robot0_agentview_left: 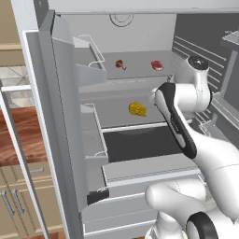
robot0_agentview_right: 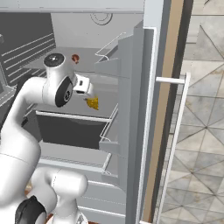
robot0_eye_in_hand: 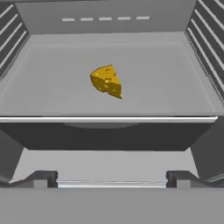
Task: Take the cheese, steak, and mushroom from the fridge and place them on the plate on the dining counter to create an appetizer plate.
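Open tall grey-white fridge [robot0_agentview_left: 60, 116]. Upper shelf: tiny brown-red mushroom [robot0_agentview_left: 121, 64] at left, small red-pink steak slab [robot0_agentview_left: 157, 65] to its right, well apart. Middle shelf: yellow-orange holed cheese wedge [robot0_eye_in_hand: 106, 81], alone near its centre. The arm partly hides the shelves' right side. Tool [robot0_eye_in_hand: 112, 178] fingertips spread apart, gripping nothing, short of the cheese.

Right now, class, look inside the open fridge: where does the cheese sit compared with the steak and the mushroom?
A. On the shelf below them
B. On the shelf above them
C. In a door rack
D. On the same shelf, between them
A: in the left base view the cheese lies alone on the shelf beneath the one that carries the mushroom and the steak in the fridge.
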